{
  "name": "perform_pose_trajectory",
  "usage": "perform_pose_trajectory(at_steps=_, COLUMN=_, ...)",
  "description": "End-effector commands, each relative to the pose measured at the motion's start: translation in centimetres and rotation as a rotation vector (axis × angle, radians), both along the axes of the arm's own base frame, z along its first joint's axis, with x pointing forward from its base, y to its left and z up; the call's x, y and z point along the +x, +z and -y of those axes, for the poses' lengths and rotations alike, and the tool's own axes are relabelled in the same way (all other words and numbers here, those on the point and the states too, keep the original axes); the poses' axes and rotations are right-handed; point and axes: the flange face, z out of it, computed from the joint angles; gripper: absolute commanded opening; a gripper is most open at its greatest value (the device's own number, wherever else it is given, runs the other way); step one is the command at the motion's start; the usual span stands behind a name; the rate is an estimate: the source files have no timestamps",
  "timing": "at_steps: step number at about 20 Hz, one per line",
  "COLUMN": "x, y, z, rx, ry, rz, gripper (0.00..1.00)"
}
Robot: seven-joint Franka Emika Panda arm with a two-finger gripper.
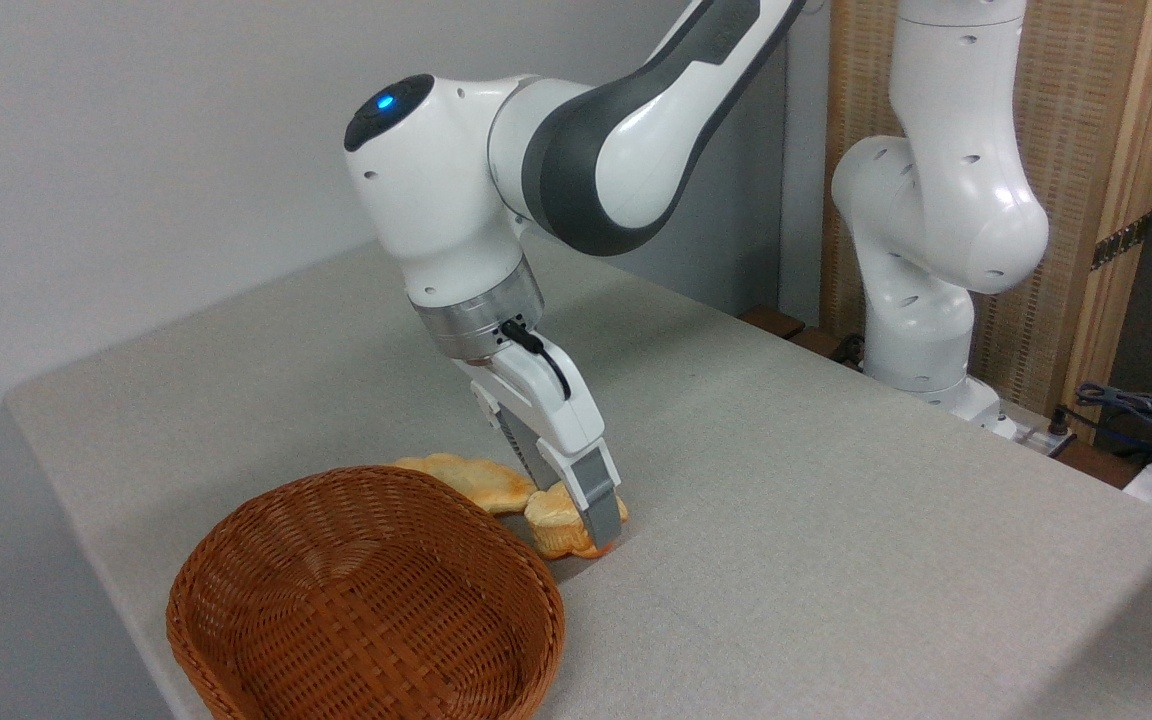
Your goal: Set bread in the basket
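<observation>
The bread (553,519), a small golden-brown bun, rests on the grey table just right of the basket's far rim. My gripper (581,525) reaches down onto it at a slant and is open around the bread. The near finger (598,500) covers the bun's right side and the other finger is hidden behind it. The bun lies between them. The basket (356,474), oval reddish-brown wicker, stands empty at the front left of the table, its rim a few centimetres from the bread.
A flatter golden pastry (466,478) lies touching the bread's left side, behind the basket's rim. The arm's white base column (936,230) rises at the back right. Cables (1136,410) lie past the table's right edge. The table's left edge (66,500) runs close beside the basket.
</observation>
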Motion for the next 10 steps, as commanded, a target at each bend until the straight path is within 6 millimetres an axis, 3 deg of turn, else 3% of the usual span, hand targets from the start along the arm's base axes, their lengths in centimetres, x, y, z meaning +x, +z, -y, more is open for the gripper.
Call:
perform_pose_trajectory(at_steps=1, x=0.17, y=-0.22, z=0.18, rx=-0.005, ry=-0.025, rz=0.021, gripper=0.27)
perform_pose_trajectory(at_steps=10, x=0.20, y=-0.28, z=0.27, rx=-0.004, ry=-0.026, rz=0.021, gripper=0.29)
